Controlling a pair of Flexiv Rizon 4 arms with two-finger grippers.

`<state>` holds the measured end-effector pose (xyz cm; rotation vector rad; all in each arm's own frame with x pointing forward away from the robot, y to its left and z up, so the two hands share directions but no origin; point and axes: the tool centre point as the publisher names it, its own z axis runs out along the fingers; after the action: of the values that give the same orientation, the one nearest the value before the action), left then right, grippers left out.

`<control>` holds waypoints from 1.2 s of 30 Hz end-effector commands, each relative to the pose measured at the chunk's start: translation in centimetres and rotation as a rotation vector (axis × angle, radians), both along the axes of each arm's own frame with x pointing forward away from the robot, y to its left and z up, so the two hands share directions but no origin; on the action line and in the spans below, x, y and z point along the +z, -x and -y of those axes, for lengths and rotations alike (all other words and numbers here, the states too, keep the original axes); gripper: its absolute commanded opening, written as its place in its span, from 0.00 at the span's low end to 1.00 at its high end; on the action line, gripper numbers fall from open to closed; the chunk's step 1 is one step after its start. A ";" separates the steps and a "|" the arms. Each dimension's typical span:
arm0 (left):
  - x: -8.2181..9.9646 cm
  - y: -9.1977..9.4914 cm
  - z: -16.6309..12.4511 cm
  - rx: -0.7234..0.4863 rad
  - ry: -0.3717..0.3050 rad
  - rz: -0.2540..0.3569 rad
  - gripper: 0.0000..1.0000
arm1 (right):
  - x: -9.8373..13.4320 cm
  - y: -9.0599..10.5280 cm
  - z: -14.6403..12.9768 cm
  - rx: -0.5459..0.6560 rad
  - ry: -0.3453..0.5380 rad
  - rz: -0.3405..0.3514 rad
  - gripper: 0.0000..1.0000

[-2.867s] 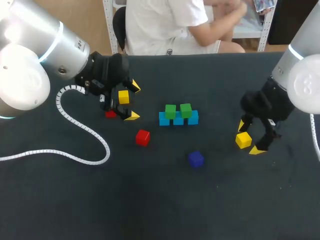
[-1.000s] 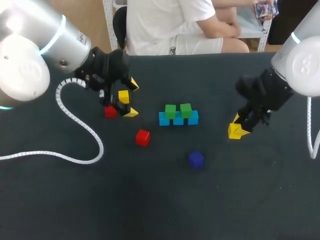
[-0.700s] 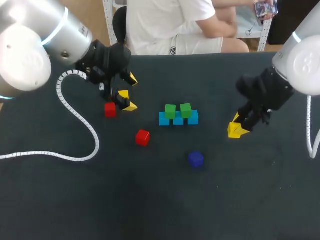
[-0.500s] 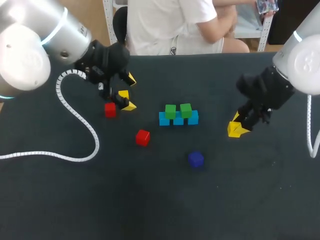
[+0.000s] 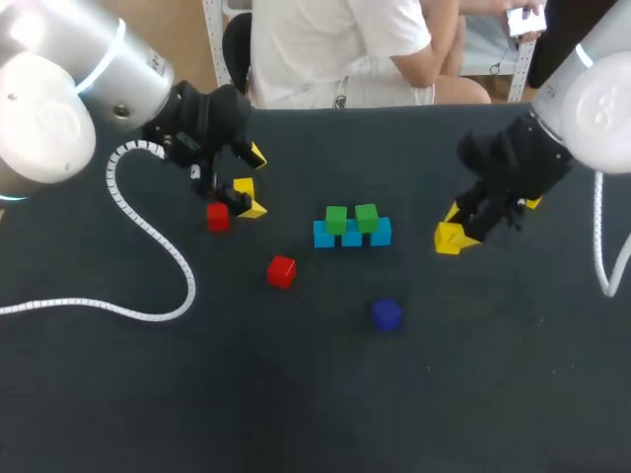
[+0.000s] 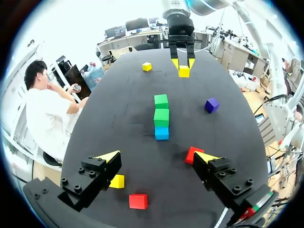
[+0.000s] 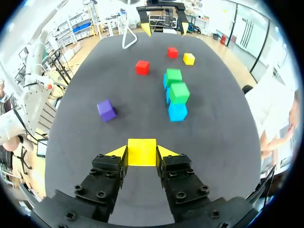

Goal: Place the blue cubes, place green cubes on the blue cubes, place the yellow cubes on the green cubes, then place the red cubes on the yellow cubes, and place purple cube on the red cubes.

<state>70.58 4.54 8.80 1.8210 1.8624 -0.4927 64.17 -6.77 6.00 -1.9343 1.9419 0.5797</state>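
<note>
Three light-blue cubes (image 5: 352, 236) stand in a row mid-table, with two green cubes (image 5: 336, 218) (image 5: 367, 216) on top. My right gripper (image 5: 456, 230) (image 7: 141, 153) is shut on a yellow cube (image 5: 448, 239) (image 7: 141, 150), to the right of that row. At the back left my left gripper (image 5: 254, 183) (image 6: 157, 156) hangs open and empty over a second yellow cube (image 5: 244, 187) (image 6: 117, 181) and a red cube (image 5: 218, 217) (image 6: 138, 201). Another red cube (image 5: 282, 271) and the purple cube (image 5: 386, 314) lie nearer the front.
A third yellow cube (image 5: 532, 203) (image 6: 147, 66) peeks out behind my right arm. A white coiled cable (image 5: 158, 246) from the left arm trails across the table's left side.
My right gripper has carried its yellow cube left and slightly back, closer to the blue and green cubes. The left gripper has drawn back a little, still open.
</note>
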 end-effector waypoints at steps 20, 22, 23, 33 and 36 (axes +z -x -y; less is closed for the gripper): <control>0.0 0.0 -0.1 -0.002 0.001 0.000 1.00 | 3.9 0.0 -5.1 0.076 -0.049 0.073 0.00; 0.0 0.0 -0.1 -0.002 0.001 0.000 1.00 | 3.9 0.0 -5.1 0.076 -0.049 0.073 0.00; 0.0 0.0 -0.1 -0.002 0.001 0.000 1.00 | 3.9 0.0 -5.1 0.076 -0.049 0.073 0.00; 0.0 0.0 -0.1 -0.002 0.001 0.000 1.00 | 3.9 0.0 -5.1 0.076 -0.049 0.073 0.00; 0.0 0.0 -0.1 -0.002 0.001 0.000 1.00 | 3.9 0.0 -5.1 0.076 -0.049 0.073 0.00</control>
<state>70.57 4.54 8.80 1.8209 1.8624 -0.4922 64.17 -1.65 9.91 -1.9781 1.8029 0.5614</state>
